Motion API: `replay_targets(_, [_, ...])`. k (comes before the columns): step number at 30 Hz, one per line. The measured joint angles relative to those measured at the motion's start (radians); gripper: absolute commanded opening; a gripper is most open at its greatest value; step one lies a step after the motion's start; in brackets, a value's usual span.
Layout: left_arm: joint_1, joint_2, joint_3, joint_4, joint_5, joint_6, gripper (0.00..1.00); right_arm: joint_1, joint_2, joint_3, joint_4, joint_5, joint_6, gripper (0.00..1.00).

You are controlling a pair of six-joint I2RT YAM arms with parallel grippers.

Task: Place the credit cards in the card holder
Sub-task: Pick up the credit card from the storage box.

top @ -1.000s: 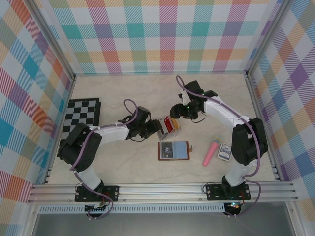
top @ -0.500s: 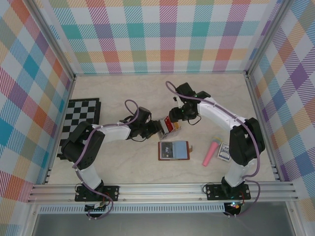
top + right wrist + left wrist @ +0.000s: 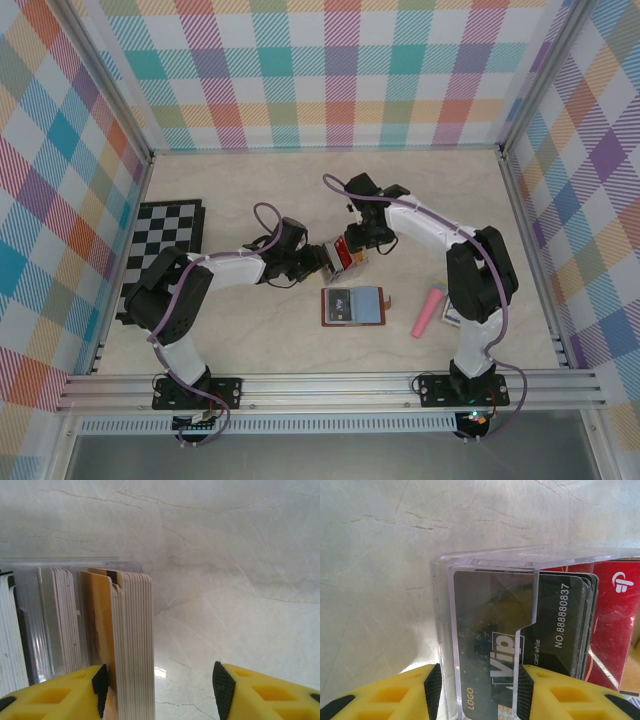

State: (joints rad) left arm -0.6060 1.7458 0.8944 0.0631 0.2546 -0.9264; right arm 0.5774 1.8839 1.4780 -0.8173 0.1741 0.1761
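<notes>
A black-and-white chequered board (image 3: 168,240) lies flat at the left of the pale marbled counter (image 3: 250,190). The left arm (image 3: 225,268) lies low over the counter, reaching right. The left jaws stand about half open and clasp the near end of the clear plastic rack (image 3: 331,264) (image 3: 445,630), one black pad (image 3: 434,690) on each side of it.

The thin rectangular credit cards (image 3: 346,255) stand on edge in that rack near mid-counter. In the left wrist view the dark "Vip" card (image 3: 490,645) faces the camera, its long axis running away from the jaws, with a red card (image 3: 615,620) behind.

The brown leather book-fold card holder (image 3: 353,306) lies open just on the near side of the rack, pale blue inside up, long axis left to right, snap tab at its right end.

The right arm (image 3: 430,225) arches leftward and tips down over the rack's far side. The right jaws are open, holding nothing: the whitish stack (image 3: 135,630) fronted by a yellow-orange card (image 3: 97,625) stands between them, close by the left pad (image 3: 101,685), with bare counter before the other.

A pink tube-shaped object (image 3: 430,312) lies right of the holder.
</notes>
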Motion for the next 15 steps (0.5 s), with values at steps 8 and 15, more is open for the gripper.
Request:
replay_targets(8, [0.000, 0.000, -0.002, 0.004, 0.000, 0.000, 0.45, 0.011, -0.003, 0.013, -0.009, 0.032, -0.010, 0.49])
replay_targets(15, [0.000, 0.000, -0.002, 0.005, 0.000, 0.000, 0.45, 0.025, -0.008, 0.018, -0.013, 0.042, -0.022, 0.35])
